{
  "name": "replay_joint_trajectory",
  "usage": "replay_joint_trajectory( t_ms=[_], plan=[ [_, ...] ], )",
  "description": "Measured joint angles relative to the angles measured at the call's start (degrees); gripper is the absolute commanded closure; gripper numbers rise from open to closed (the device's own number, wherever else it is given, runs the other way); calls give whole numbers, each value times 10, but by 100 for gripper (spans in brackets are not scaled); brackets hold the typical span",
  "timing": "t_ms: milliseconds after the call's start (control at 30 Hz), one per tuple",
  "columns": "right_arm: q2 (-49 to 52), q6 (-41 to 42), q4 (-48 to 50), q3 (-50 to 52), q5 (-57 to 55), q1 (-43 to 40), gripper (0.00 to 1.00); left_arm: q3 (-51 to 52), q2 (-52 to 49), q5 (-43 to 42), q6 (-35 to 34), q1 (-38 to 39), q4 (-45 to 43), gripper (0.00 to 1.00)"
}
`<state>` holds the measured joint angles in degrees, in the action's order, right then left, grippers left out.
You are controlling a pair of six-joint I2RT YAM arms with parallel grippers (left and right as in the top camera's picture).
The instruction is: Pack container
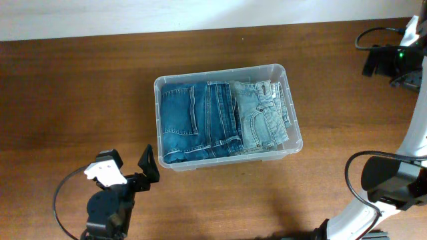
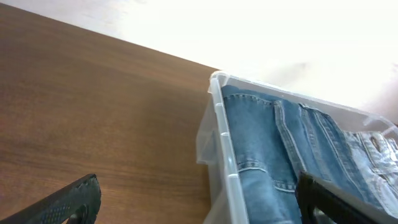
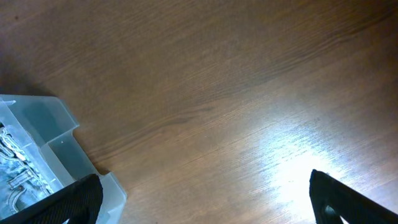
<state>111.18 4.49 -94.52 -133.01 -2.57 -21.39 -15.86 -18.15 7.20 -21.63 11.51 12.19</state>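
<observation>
Left gripper (image 2: 198, 186): jaws spread wide, nothing between. Container (image 2: 226, 158): near corner just ahead, toward right finger. Dark jeans (image 2: 261, 143) and light jeans (image 2: 373, 149) folded inside. Right gripper (image 3: 205, 180): jaws spread, empty, above table (image 3: 217, 93); container corner beside left finger.

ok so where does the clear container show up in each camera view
Overhead: container in the middle of the frame.
Left wrist: container fills the lower right, with one corner near top centre.
Right wrist: only one corner of the container, at the lower left edge.
Shared landmark: the light-wash jeans inside it, seen overhead, in the left wrist view and in the right wrist view.
</observation>
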Motion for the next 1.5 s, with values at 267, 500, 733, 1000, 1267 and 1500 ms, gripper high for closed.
replay_joint_trajectory(
  t_ms=[267, 500, 733, 1000, 1267, 1500],
  plan=[
    [0, 0, 0, 0, 0, 0, 2, 47, 50, -10, 0, -34, -9, 0],
    [0, 0, 0, 0, 0, 0, 1, 72, 90, -12, 0, -59, -9, 1],
    [0, 0, 0, 0, 0, 0, 2, 102, 129, -12, 0, -84, -9, 0],
    [0, 0, 0, 0, 0, 0, 1, 119, 165, -13, 28, -89, -17, 1],
    [0, 0, 0, 0, 0, 0, 2, 119, 172, -13, 151, -89, -18, 1],
    [0, 0, 0, 0, 0, 0, 1, 119, 172, -13, 234, -89, -18, 1]
  ],
)
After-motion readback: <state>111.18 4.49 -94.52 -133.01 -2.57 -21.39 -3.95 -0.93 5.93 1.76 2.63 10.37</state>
